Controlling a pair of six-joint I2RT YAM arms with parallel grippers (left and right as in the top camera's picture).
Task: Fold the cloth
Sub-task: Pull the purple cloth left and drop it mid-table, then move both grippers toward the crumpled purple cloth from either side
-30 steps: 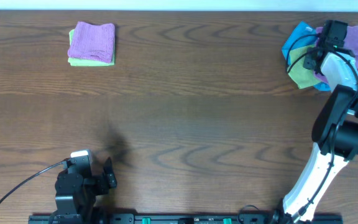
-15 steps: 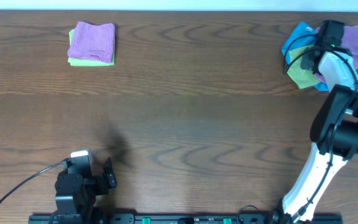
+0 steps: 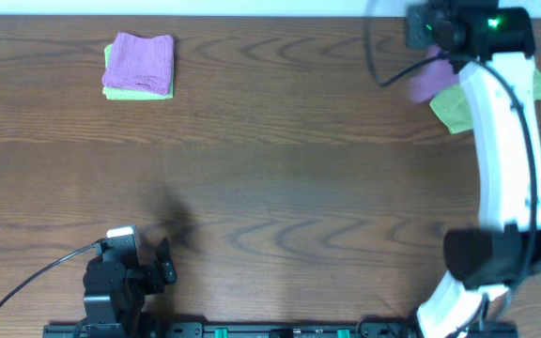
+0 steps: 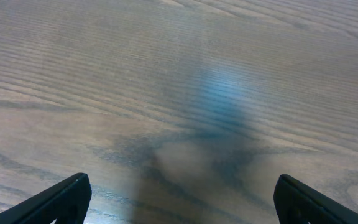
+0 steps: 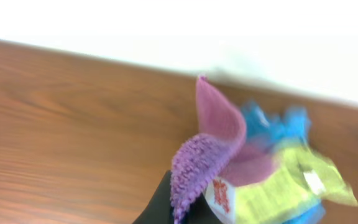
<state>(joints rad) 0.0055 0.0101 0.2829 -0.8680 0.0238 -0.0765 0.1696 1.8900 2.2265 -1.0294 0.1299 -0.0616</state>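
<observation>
Far left on the surface [image 3: 299,169] sits a folded stack [image 3: 139,66], pinkish purple over lime, well apart from the action and not the job in hand. Down at the near edge the left claw [image 4: 182,202] is parked low with its jaws wide and nothing between them. Its own camera shows only bare wood grain and a dark shadow. Across to the right, this looks like the pick-up step. The right claw [image 5: 178,208] is clamped tight on the cloth [image 5: 210,155], which hangs bunched from one edge, near the far right corner, above a green cloth [image 3: 451,108]. Whether it is fully clear of that pile can't be told. The next move, by the look of it, calls for carrying the cloth to the open middle and spreading it flat, with the left claw likely needed on a corner before any fold. Overhead gives only a violet smear under the wrist. The right wrist view shows the terry pile, the white tag [image 5: 219,196] beside the fingers, and a blue cloth [image 5: 272,124] that the arm hides from above.
</observation>
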